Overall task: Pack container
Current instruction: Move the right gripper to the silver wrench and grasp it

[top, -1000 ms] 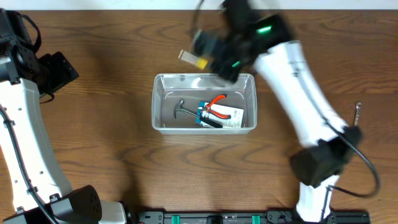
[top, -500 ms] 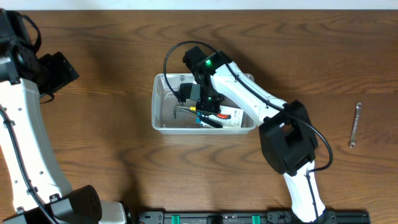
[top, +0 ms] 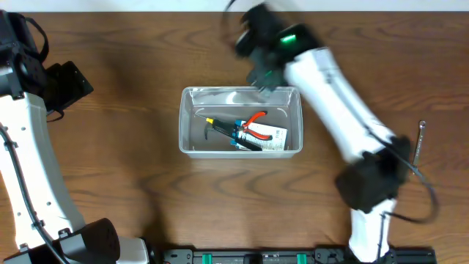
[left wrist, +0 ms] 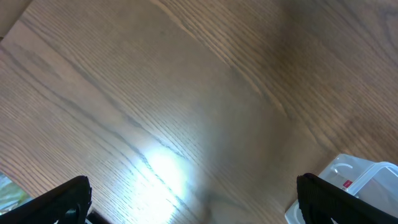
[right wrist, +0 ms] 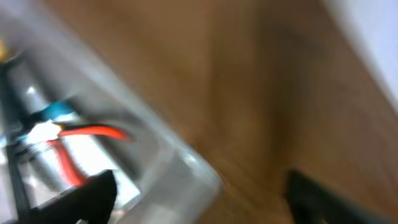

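The container [top: 192,144], a clear plastic bin with rounded corners and a raised rim, sits flat on the middle of the wooden worktop [top: 132,176], its long sides running left to right. Inside it lie red-handled pliers [top: 256,119] toward the far right, a small blue-and-white box [top: 274,138] at the near right, and a slim dark tool with a yellow end [top: 218,124] slanting from the left part of the bin toward the box. The tools overlap near the bin's centre around something blue, too small to name.

The right arm [top: 326,84] reaches from the near right edge of the worktop up over the far rim of the container, its head smeared by motion blur. Its wrist camera is blurred too. It shows the right gripper [right wrist: 205,199] with fingers [right wrist: 93,194] spread apart and nothing between them, the bin's rim and the pliers' red handle below to the left, and bare wood to the right.

The left arm [top: 29,147] stands at the left edge of the worktop, well apart from the container. The left gripper [left wrist: 196,202] has its fingers [left wrist: 62,199] wide apart and empty above bare wood, with one corner of the bin at the lower right of its camera view.

A small metal wrench [top: 421,136] lies on the worktop far to the right, well clear of the bin.
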